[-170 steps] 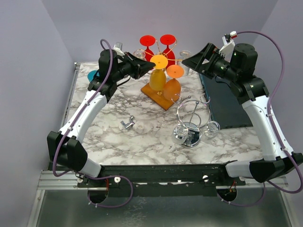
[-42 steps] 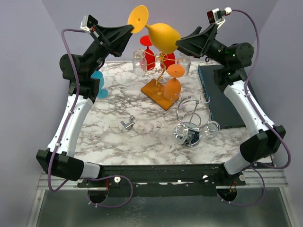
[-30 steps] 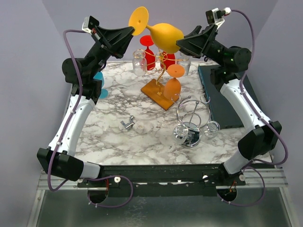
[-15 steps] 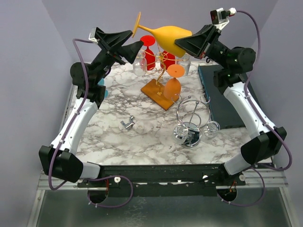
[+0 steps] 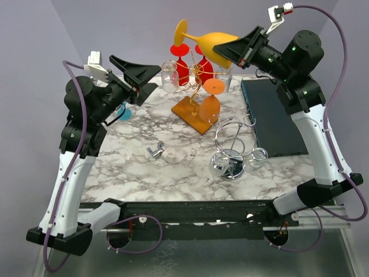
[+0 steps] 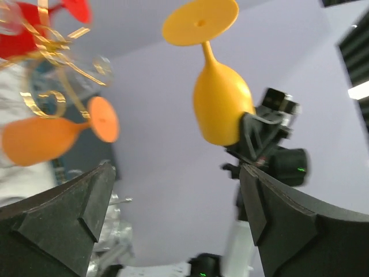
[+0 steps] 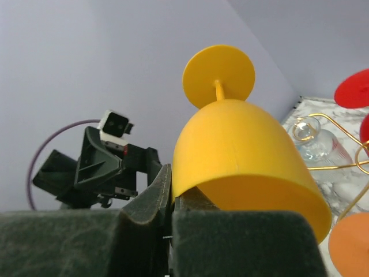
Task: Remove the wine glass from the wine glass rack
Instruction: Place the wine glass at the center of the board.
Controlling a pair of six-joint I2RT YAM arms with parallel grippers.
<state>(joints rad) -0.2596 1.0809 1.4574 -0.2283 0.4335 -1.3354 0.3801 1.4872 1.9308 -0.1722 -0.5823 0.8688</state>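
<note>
Now the right gripper (image 5: 226, 53) pinches the glass (image 5: 210, 43) by its rim, high above the rack (image 5: 187, 109); the left gripper (image 5: 154, 78) gapes wide, well apart. Removal looks done; next, I'd judge, a gentle set-down.

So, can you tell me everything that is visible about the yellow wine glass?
The yellow wine glass is opaque and looks like plastic, with a flat round foot, a thin stem and an egg-shaped bowl. It is in the air, off the rack, lying nearly sideways with the foot pointing away from the right gripper. That gripper's fingers pinch the bowl's rim; nothing else touches it.
</note>
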